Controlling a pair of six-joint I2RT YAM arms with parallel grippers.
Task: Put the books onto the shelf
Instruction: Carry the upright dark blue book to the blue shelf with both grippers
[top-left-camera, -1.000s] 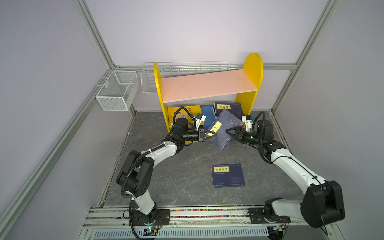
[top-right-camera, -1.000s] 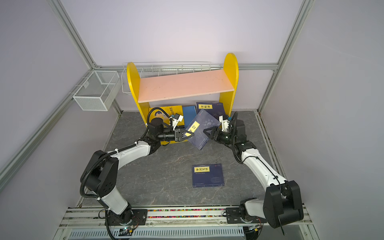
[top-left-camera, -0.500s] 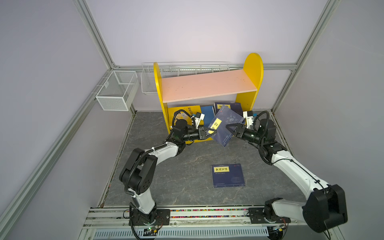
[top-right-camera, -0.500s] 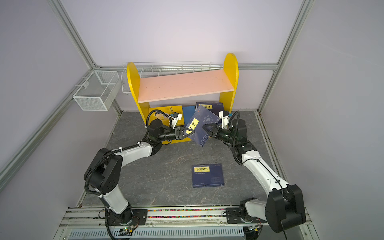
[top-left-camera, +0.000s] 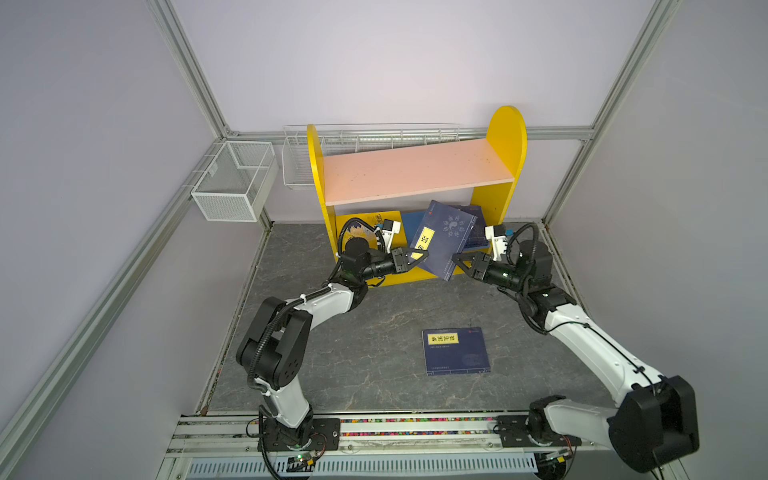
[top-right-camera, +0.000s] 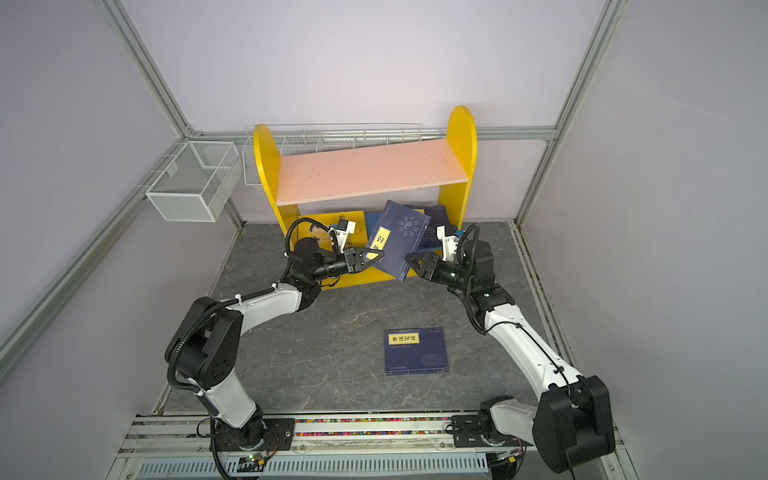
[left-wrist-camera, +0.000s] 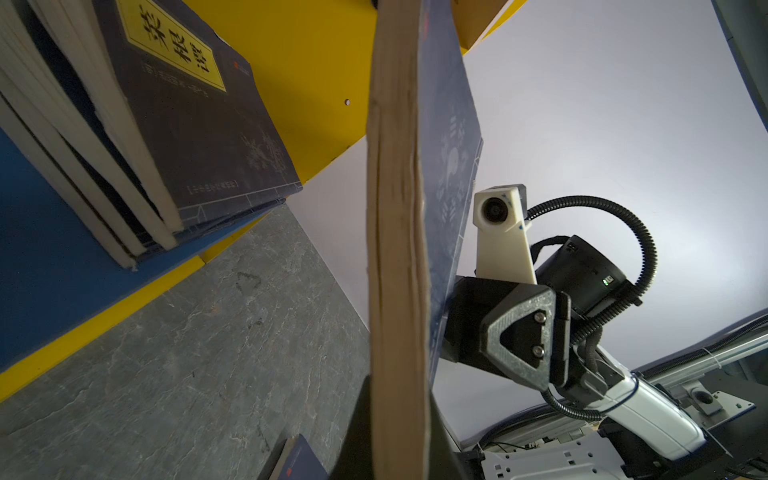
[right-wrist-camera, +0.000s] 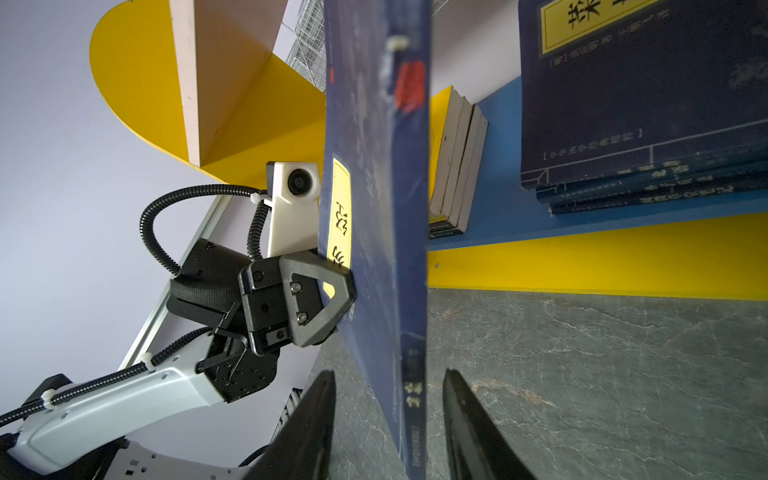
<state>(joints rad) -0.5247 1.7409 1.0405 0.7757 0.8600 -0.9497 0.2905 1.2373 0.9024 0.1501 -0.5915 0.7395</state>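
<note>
Tilted navy book (top-left-camera: 446, 239) hangs at the shelf (top-left-camera: 505, 133) mouth, lower tier, with the left gripper (top-left-camera: 420, 257) clamped on its label edge and the right gripper (right-wrist-camera: 388, 415) jaws apart astride the spine, likely steadying it for insertion.

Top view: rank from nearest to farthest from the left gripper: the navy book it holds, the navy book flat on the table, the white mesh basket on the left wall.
1. Held navy book: in the left gripper, before the shelf.
2. Flat navy book: on the table, toward the front.
3. White mesh basket: high on the left wall.
</note>
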